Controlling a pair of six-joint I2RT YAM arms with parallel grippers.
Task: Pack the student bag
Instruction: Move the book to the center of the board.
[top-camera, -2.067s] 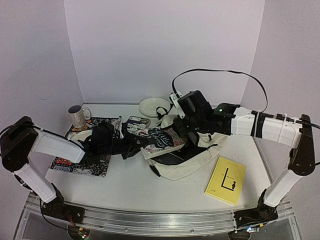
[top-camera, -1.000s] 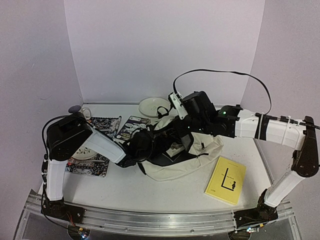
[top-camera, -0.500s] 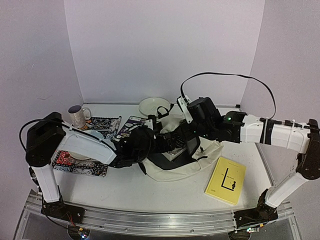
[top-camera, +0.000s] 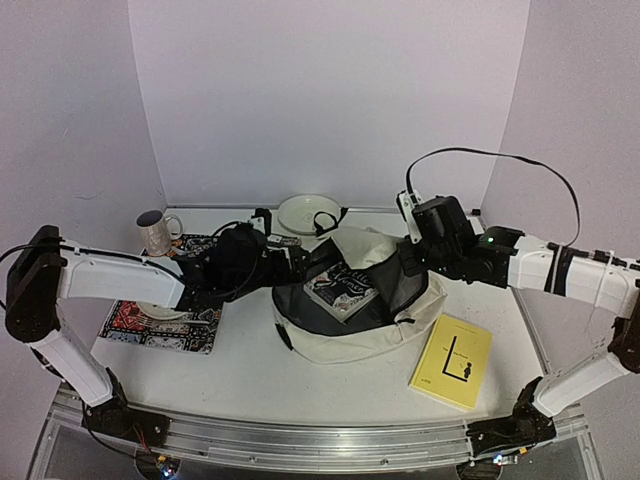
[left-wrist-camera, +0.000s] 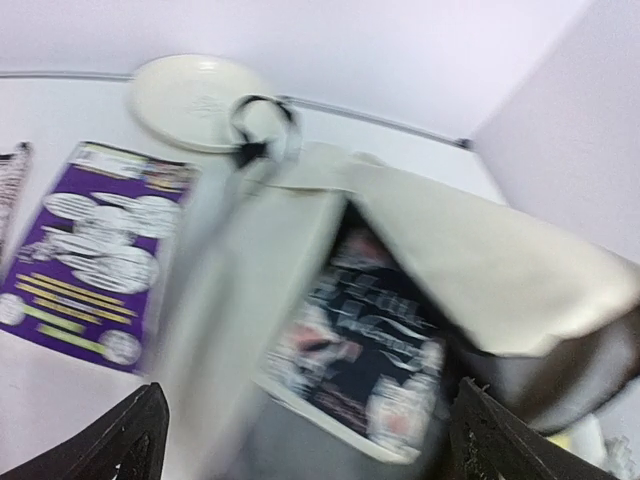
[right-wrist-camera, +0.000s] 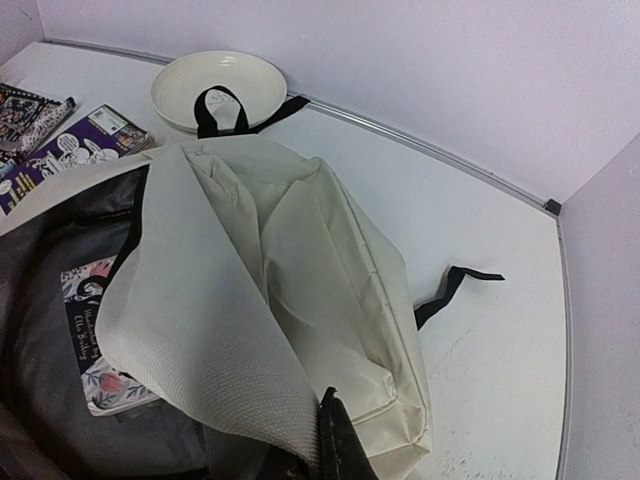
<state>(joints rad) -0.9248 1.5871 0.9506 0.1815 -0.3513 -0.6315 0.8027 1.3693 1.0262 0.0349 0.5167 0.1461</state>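
The student bag (top-camera: 340, 342), a cream backpack, lies open in the middle of the table. A dark illustrated book (top-camera: 342, 288) rests inside it on the grey lining. My left gripper (top-camera: 298, 262) hovers at the bag's left rim, open and holding nothing. In the blurred left wrist view its fingers (left-wrist-camera: 130, 445) stand wide apart, with the book (left-wrist-camera: 370, 340) below them. My right gripper (top-camera: 408, 262) is shut on the edge of the bag's cream flap (right-wrist-camera: 250, 330) and holds it up. The right wrist view shows the book (right-wrist-camera: 95, 330) under that flap.
A yellow book (top-camera: 452, 360) lies at the front right. A purple comic (left-wrist-camera: 85, 250) lies left of the bag. A white bowl (top-camera: 308, 212) sits at the back. A mug (top-camera: 155, 232) and a patterned placemat (top-camera: 160, 330) with a plate are at the left.
My left gripper opened and let go of the dark book, which now lies in the bag, and the arm drew back to the left. My right gripper pulled the flap up and to the right.
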